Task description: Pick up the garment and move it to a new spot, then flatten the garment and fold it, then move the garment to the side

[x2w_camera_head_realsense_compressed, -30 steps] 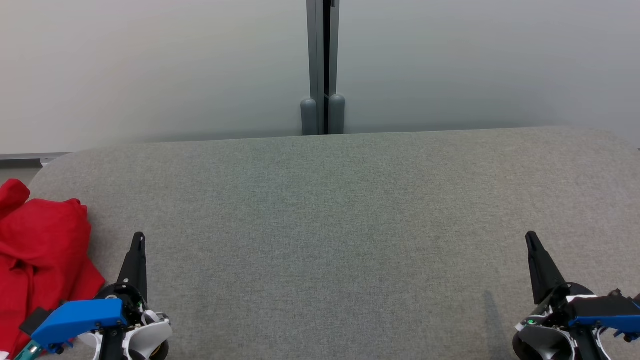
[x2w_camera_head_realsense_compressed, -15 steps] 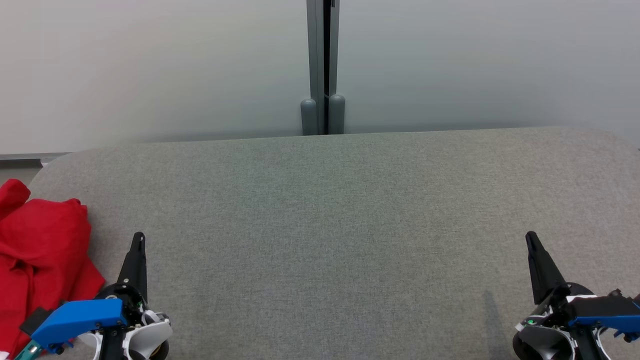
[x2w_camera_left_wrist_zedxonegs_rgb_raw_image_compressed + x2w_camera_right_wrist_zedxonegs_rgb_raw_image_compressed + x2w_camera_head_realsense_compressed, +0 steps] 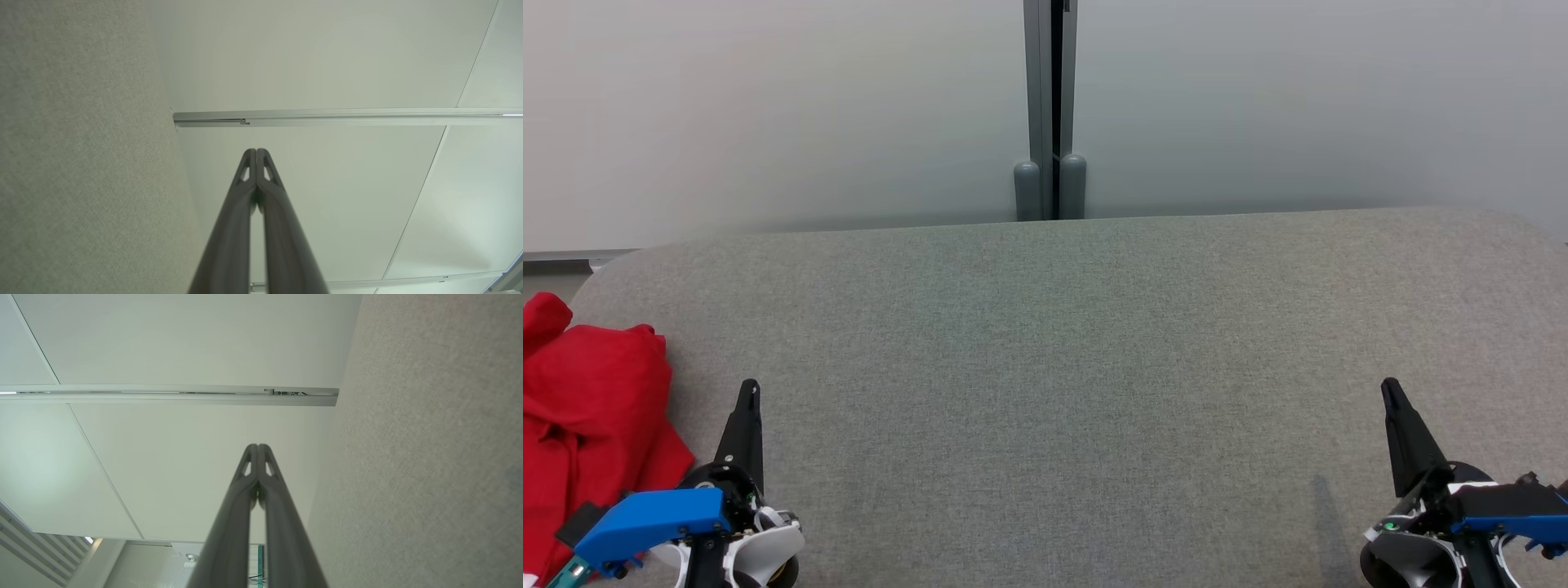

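Observation:
A crumpled red garment (image 3: pixel 584 408) lies at the left end of the grey fabric table (image 3: pixel 1062 367), partly cut off by the head view's left edge. My left gripper (image 3: pixel 749 390) rests at the lower left, just right of the garment and not touching it, shut and empty. Its fingers (image 3: pixel 256 154) meet tip to tip in the left wrist view. My right gripper (image 3: pixel 1390 388) sits at the lower right, far from the garment, also shut with nothing in it; its fingers (image 3: pixel 258 449) are pressed together in the right wrist view.
A pale partition wall with a grey vertical post (image 3: pixel 1050 106) stands right behind the table's far edge. The table has rounded corners, and a strip of floor shows past its left end (image 3: pixel 547 282).

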Motion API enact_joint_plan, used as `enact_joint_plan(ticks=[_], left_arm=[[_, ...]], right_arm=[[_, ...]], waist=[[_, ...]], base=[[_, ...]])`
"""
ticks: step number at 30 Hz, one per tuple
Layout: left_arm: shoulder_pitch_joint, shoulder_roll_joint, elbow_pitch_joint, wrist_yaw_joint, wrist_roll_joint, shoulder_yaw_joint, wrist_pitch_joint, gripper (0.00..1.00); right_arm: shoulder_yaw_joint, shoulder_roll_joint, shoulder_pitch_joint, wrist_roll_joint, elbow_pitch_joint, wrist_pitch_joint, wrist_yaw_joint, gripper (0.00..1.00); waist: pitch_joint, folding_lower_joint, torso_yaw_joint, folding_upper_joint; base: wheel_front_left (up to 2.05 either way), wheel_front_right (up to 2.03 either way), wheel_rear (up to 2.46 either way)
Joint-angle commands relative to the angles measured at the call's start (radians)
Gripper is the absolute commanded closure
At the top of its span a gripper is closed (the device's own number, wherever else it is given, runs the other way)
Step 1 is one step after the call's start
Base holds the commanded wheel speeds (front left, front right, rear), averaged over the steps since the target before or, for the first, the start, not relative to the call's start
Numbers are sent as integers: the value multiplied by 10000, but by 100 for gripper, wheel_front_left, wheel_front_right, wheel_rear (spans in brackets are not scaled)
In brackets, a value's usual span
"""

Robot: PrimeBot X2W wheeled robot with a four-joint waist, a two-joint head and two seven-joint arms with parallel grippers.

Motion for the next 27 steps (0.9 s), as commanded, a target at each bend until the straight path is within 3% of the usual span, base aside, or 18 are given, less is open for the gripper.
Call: enact_joint_plan(ticks=[1, 27], left_arm=[[-100, -16, -45, 11, -36, 7, 33, 100], [-100, -16, -45, 12, -37, 7, 32, 100]], right_arm=[[-18, -72, -137, 27, -33, 45, 4, 100], [-18, -72, -137, 27, -33, 44, 4, 100]], waist=[[0, 0, 0, 0], [0, 0, 0, 0]], base=[[0, 0, 0], [0, 0, 0]])
